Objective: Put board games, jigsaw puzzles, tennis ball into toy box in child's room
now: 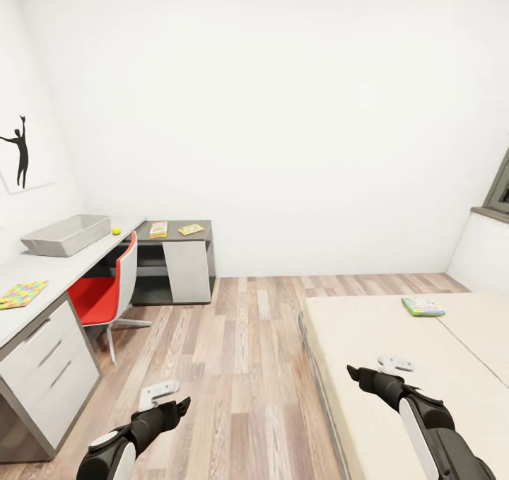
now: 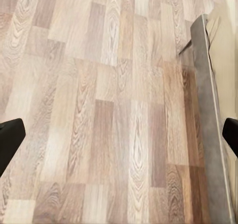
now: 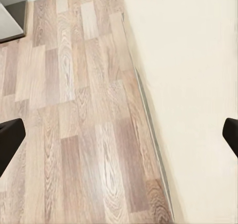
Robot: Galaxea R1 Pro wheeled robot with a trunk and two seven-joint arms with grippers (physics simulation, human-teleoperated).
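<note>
Brightness: high and even; the white wall [image 1: 283, 112] is nearly blown out.
Light source: cannot tell; diffuse.
Shadows: soft, faint; darker under the table [image 1: 63, 271] and beneath the red chair [image 1: 106, 293].
Glare: pale sheen on the wood floor [image 1: 240, 367] in both wrist views.
Sharpness: head view crisp; wrist views softer, floor grain slightly smeared.
Edge distortion: wide-angle stretch in the head view; walls lean outward.
Bed [image 1: 396, 367]: flat cream cover, hardly any shading.

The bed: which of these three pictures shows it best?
The head view. There the bed spreads wide, with its cream cover and a game box lying on it. The right wrist view catches a plain stretch of cover and the edge; the left wrist view gives a narrow strip of its side.
</note>
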